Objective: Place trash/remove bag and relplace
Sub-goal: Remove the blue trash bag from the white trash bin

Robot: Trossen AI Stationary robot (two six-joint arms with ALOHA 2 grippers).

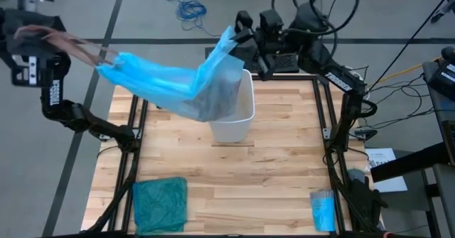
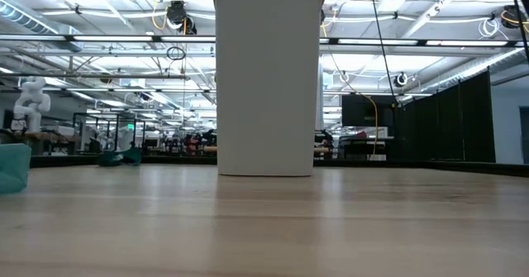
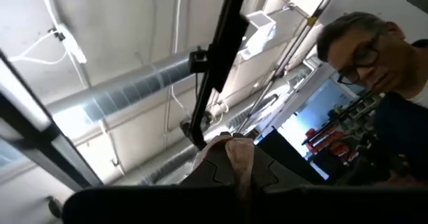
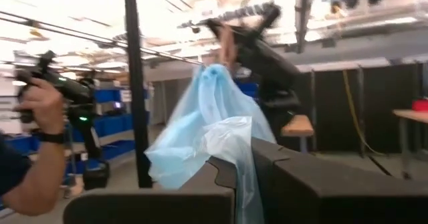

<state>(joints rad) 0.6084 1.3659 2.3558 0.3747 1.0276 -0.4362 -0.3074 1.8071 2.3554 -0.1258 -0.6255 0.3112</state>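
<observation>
While both grippers pinch it, the bag (image 1: 167, 85) hangs stretched in the air between them.
Left gripper (image 1: 99, 57) and right gripper (image 1: 238, 35) each hold one end, jaws pressed together on plastic; its middle sags, clear above the white bin (image 1: 238, 121).

White lettering runs down the left arm (image 1: 54, 89) in the high view, too small to read.

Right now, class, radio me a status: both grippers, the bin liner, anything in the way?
Left gripper and right gripper shut on the bag, stretched between them. Bag lifted out above the white bin. Nothing blocking.
</observation>
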